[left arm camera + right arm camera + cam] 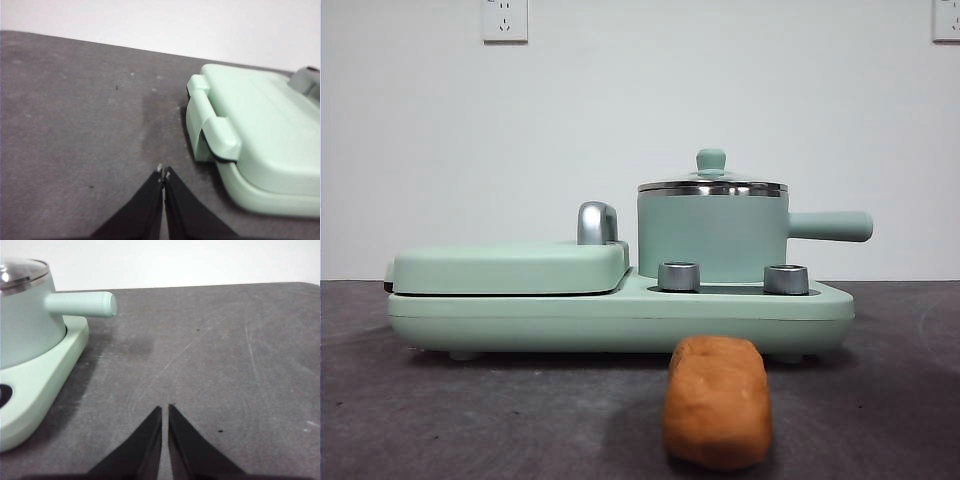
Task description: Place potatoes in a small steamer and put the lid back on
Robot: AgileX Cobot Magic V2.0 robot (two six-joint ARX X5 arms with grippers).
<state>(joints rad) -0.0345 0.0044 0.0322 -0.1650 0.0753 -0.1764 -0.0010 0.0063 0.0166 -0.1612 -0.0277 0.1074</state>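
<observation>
Left gripper (163, 175): its two black jaws are pressed together with nothing between them. It hangs over the bare table, beside the griddle end of the cooker, and touches nothing.
Right gripper (165, 407): its jaws are almost together, with only a thin slit between them, and they hold nothing. It hangs over the dark table (225, 350), near the pot's side handle (82, 304) but apart from it.
Potato (717, 402): one orange-brown lump. It lies on the table in front of the cooker, close to the front camera, not touching the cooker.
Small steamer (712, 235): one mint-green pot. It stands upright on the cooker's right half, with its stubby handle pointing right.
Lid (712, 183): one glass lid with a green knob (711, 160). It sits flat on the pot's steel rim.
Cooker base (620, 315): one long green base. It carries the pot and a closed flat griddle cover (505, 268) with a chrome handle (597, 222).
Dials (679, 276): two silver ones, just in front of the pot.
Wall sockets (505, 19): two, high on the white wall.
</observation>
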